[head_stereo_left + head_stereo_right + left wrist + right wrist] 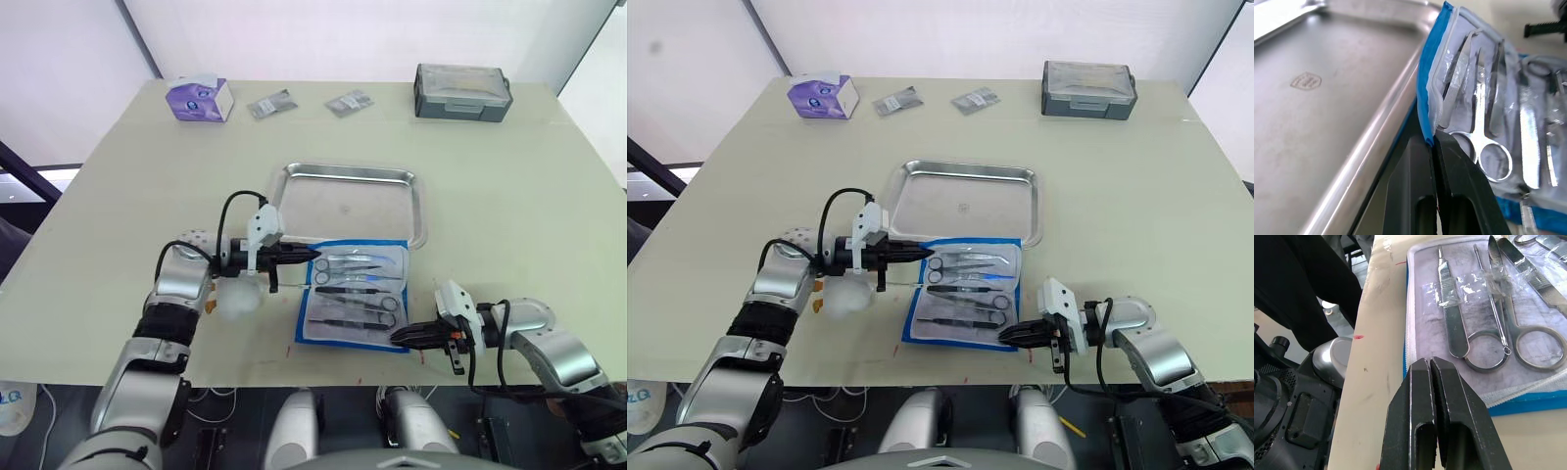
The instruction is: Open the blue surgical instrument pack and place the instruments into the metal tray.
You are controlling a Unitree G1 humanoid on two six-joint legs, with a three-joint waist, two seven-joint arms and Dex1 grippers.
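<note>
The blue surgical instrument pack (pixel 357 294) is lying open and flat on the desk (pixel 509 196), just in front of the metal tray (pixel 348 201); its far edge is touching or slightly overlapping the tray's near rim. The instruments (pixel 355 286) are lying inside it on the pale lining, under clear film: scissors with ring handles, clamps and tweezers.

The left pincer (pixel 306 257) is pointing at the pack's left edge near the far corner. In the left wrist view its fingers (pixel 1422 166) are pressed together, and the blue edge of the pack is sitting right at their tips, seemingly pinched between them.

The right pincer (pixel 400 336) is lying low at the pack's near right corner. Its fingers (pixel 1426 382) are closed together, holding nothing, just beside the blue border.
</note>
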